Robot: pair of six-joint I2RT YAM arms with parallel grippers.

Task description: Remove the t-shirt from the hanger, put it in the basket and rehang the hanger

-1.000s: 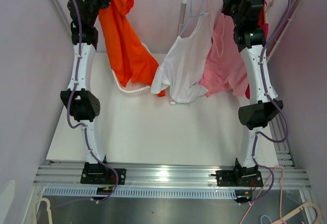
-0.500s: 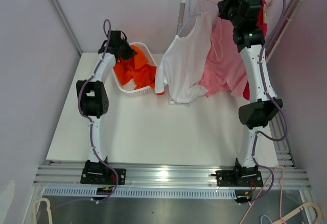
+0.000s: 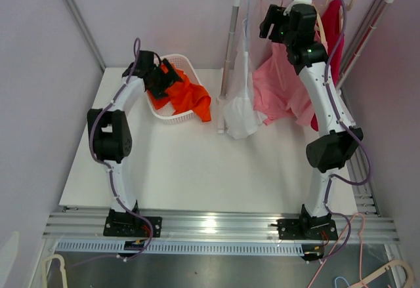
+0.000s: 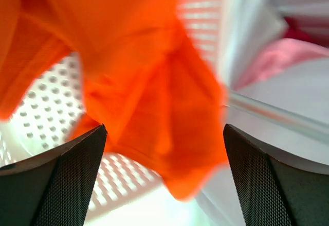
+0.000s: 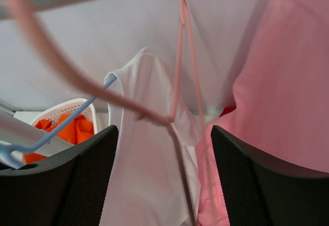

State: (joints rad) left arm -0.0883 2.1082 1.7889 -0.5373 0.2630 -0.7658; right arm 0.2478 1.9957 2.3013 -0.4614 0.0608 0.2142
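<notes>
Orange t-shirt (image 3: 187, 98) in basket (image 3: 172, 119) beside rack (image 3: 231, 45)

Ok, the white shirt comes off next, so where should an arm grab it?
Probably the gathered lower part of the white t-shirt, coming from the near side: it hangs narrow and bunched there, with the pink shirt crowding its right.

Top view was bright, even, sharp; faint soft shadows lay on white counter (image 3: 197, 170); glare spot sat on front rail (image 3: 210, 221). Left wrist view was blurred, orange t-shirt (image 4: 139, 82) out of focus. Right wrist view showed near pink hanger (image 5: 51, 61) smeared.
</notes>
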